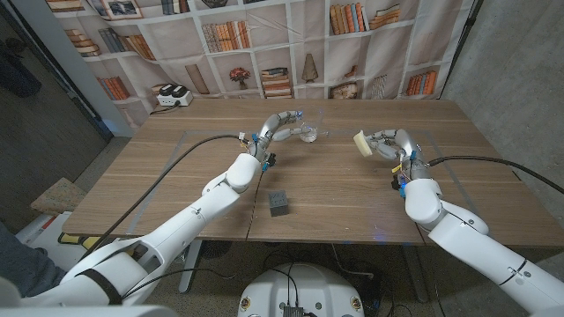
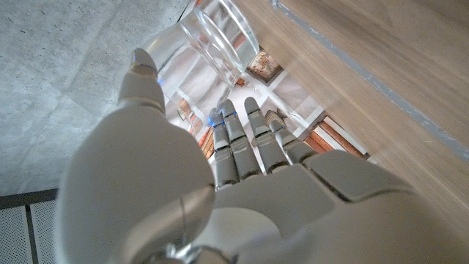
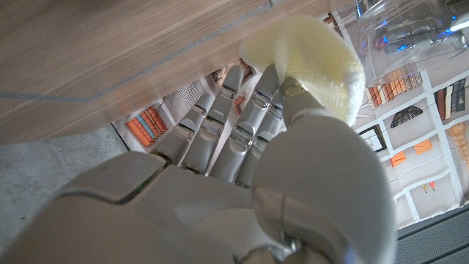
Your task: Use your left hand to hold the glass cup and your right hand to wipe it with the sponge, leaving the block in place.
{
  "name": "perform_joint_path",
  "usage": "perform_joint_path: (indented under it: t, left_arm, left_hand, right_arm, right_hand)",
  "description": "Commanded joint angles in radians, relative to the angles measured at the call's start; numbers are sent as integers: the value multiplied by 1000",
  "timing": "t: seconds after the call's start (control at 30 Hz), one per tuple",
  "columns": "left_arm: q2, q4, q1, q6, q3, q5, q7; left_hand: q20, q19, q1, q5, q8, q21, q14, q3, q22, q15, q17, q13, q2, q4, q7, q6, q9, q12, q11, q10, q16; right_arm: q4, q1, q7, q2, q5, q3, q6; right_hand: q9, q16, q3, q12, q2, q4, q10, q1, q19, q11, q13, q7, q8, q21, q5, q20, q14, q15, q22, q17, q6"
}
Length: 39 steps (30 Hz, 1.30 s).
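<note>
My left hand (image 1: pixel 284 126) reaches across the far middle of the table and holds the clear glass cup (image 1: pixel 308 134) low over the wood. In the left wrist view the glass cup (image 2: pixel 220 37) sits between the thumb and the curled fingers (image 2: pixel 249 139). My right hand (image 1: pixel 389 143) hovers to the right of the cup, pinching a pale yellow sponge (image 1: pixel 361 143); a gap of bare wood separates sponge and cup. The right wrist view shows the sponge (image 3: pixel 315 51) under the thumb, with the cup (image 3: pixel 407 29) beyond it. A small dark grey block (image 1: pixel 279 202) stands near the front middle, away from both hands.
A white device (image 1: pixel 172 95) sits at the table's (image 1: pixel 176 176) far left corner. A bookshelf-print backdrop hangs behind the table. Black cables run along both arms.
</note>
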Motion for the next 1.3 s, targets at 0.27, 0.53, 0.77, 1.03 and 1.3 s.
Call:
perform_joint_path:
  t: [0.27, 0.53, 0.77, 1.03, 1.3]
  left_arm:
    - [19, -84, 55, 11, -29, -89, -79]
    - [34, -112, 54, 21, -21, -83, -108]
    - [27, -105, 51, 2, -20, -78, -109]
    - [14, -86, 46, -21, -22, -79, -111]
    - [2, -61, 40, -44, -24, -86, -116]
  left_hand:
    - [-24, 33, 78, -18, 63, 5, 131, 37, 2, -146, 8, 6, 93, 39, -99, 252, 2, -5, -118, 169, 20]
    - [-25, 49, 79, -25, 67, 8, 183, 39, 4, -150, 7, 10, 91, 42, -97, 277, 2, -4, -119, 196, 20]
    - [-23, 53, 81, -27, 67, 8, 185, 40, 4, -152, 6, 10, 89, 41, -100, 280, 2, -6, -120, 203, 14]
    - [-28, 59, 84, -29, 68, 8, 184, 42, 4, -152, 6, 9, 89, 42, -100, 288, 3, -11, -121, 210, 6]
    - [-30, 64, 87, -31, 70, 8, 178, 44, 3, -152, 6, 10, 89, 42, -98, 299, 3, -13, -122, 221, -2]
  right_arm:
    - [60, 91, 39, 66, 16, -39, 99]
    - [103, 160, 86, 77, 8, -80, 97]
    - [117, 187, 99, 91, 23, -88, 101]
    - [100, 202, 90, 109, 20, -99, 102]
    - [105, 216, 96, 129, 33, -110, 114]
  right_hand:
    - [2, 1, -4, 4, 11, 1, 11, 0, 15, -2, 3, -26, 9, 2, 1, -29, 18, -82, 1, 5, 35]
    - [2, 0, -5, 4, 10, 1, 13, 0, 15, -3, 4, -26, 8, 1, 1, -29, 20, -82, 1, 5, 34]
    - [2, 0, -5, 4, 10, 1, 13, 0, 15, -3, 4, -26, 8, 1, 1, -29, 21, -82, 1, 4, 35]
    - [2, 1, -5, 4, 10, 1, 16, 0, 16, -3, 4, -26, 8, 1, 0, -29, 27, -83, 1, 5, 35]
    - [2, 4, -6, 5, 12, 4, 21, -4, 20, -3, 6, -26, 8, 2, 0, -26, 36, -78, 1, 4, 36]
